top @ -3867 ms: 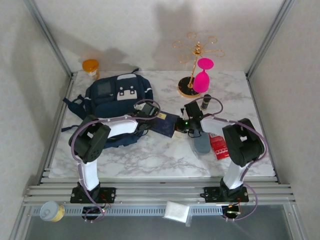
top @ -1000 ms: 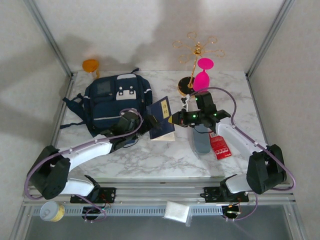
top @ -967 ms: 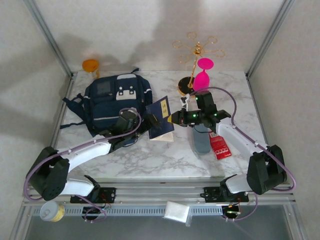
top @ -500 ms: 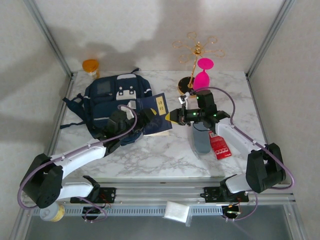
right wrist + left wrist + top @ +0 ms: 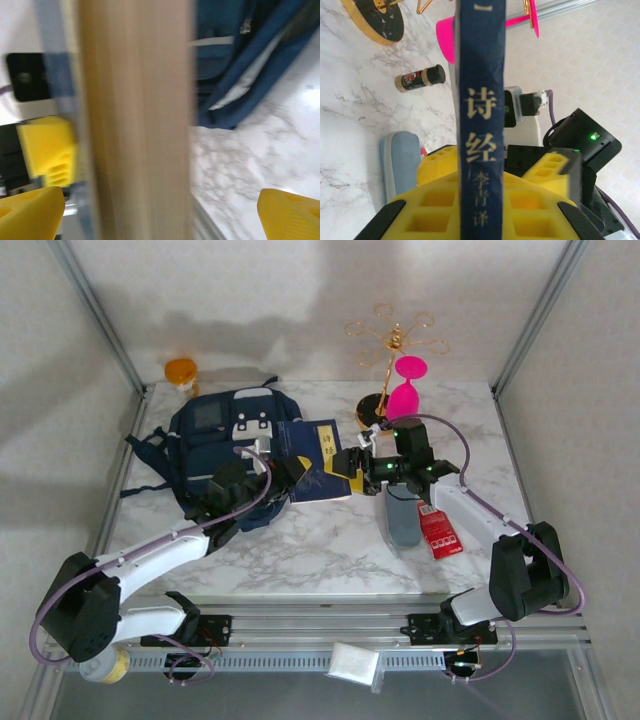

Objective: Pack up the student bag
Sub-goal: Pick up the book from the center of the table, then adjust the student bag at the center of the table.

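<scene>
Book pinched in the left gripper at the student bag's right edge; right gripper spread.

Top view: student bag (image 5: 205, 450) lies in the upper left of the marble table (image 5: 330, 560). Navy book (image 5: 312, 445) with a yellow label overlaps the bag's right side, just left of frame centre. Left gripper (image 5: 284, 472) comes in from the lower left. Its wrist view shows yellow pads (image 5: 442, 200) pressed to both covers, spine upright between them. Right gripper (image 5: 352, 462) sits just right of the book. Its wrist view shows fingertips (image 5: 287, 215) far apart around the blurred page edge; right tip is clear of it, left tip's contact is hard to judge. Right of centre: grey-blue case (image 5: 403, 522), red packet (image 5: 438, 532). Upper centre: pink glass (image 5: 405, 395) by gold stand (image 5: 392, 340). Orange jar (image 5: 181, 372) in the upper left corner.
</scene>
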You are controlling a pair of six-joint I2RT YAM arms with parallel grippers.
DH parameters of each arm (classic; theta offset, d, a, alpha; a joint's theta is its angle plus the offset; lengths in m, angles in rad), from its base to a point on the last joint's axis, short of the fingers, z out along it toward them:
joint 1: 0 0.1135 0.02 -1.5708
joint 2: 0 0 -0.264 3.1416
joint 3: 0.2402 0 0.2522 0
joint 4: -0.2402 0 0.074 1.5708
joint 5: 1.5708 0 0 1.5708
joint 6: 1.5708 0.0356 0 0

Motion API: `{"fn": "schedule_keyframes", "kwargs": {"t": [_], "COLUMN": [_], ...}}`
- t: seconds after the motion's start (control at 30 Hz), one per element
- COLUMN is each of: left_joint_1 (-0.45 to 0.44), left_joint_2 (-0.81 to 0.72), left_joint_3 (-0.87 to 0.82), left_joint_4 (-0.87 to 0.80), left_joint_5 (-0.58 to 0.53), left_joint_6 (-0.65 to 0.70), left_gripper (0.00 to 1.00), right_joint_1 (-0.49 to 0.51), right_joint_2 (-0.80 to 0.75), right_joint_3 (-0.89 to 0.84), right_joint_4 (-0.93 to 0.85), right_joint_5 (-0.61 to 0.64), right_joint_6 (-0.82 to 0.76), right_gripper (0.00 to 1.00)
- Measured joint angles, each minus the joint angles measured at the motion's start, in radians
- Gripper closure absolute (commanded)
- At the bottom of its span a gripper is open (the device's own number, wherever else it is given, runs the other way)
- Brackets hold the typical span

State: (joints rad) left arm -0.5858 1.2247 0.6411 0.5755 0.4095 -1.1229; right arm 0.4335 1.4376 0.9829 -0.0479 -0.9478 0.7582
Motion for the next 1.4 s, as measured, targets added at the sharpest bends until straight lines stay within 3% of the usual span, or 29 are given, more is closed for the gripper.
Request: {"fn": "schedule_keyframes", "kwargs": {"t": [0.07,0.13,0.37,0.43,0.5,0.57,0.67,0.8,1.0,1.17,1.4], "left_joint_1": [0.000,0.000,0.000,0.000,0.001,0.005,0.026,0.078,0.170,0.206,0.036], "left_joint_2": [0.016,0.030,0.047,0.055,0.062,0.066,0.066,0.055,0.101,0.193,0.370], "left_joint_3": [0.013,0.035,0.097,0.111,0.131,0.153,0.188,0.217,0.212,0.145,0.183], "left_joint_4": [-0.002,-0.029,-0.148,-0.175,-0.210,-0.260,-0.372,-0.567,-0.841,-0.850,-0.700], "left_joint_5": [0.000,-0.003,-0.040,-0.042,-0.043,-0.040,-0.051,-0.180,-0.454,-0.475,-0.450], "left_joint_6": [0.002,0.020,0.114,0.138,0.171,0.213,0.301,0.403,0.480,0.465,0.369], "left_gripper": [1.00,1.00,0.99,0.94,0.79,0.63,0.46,0.35,0.27,0.28,0.30], "right_joint_1": [0.000,0.000,-0.006,-0.011,-0.017,-0.018,-0.038,-0.085,-0.121,-0.126,-0.143], "right_joint_2": [-0.006,-0.019,-0.032,-0.027,-0.021,-0.020,-0.021,-0.028,-0.046,-0.048,-0.048], "right_joint_3": [-0.014,-0.025,-0.019,-0.019,-0.021,-0.020,-0.020,-0.022,-0.039,-0.055,-0.056], "right_joint_4": [0.093,0.162,0.143,0.118,0.096,0.077,0.052,-0.003,-0.049,-0.057,-0.061], "right_joint_5": [-0.043,-0.072,-0.053,-0.039,-0.024,-0.014,-0.009,0.031,0.060,0.065,0.065], "right_joint_6": [0.053,0.094,0.070,0.060,0.045,0.029,0.011,-0.013,-0.047,-0.057,-0.060], "right_gripper": [0.07,0.20,0.82,0.92,1.00,1.00,1.00,1.00,1.00,1.00,1.00]}}
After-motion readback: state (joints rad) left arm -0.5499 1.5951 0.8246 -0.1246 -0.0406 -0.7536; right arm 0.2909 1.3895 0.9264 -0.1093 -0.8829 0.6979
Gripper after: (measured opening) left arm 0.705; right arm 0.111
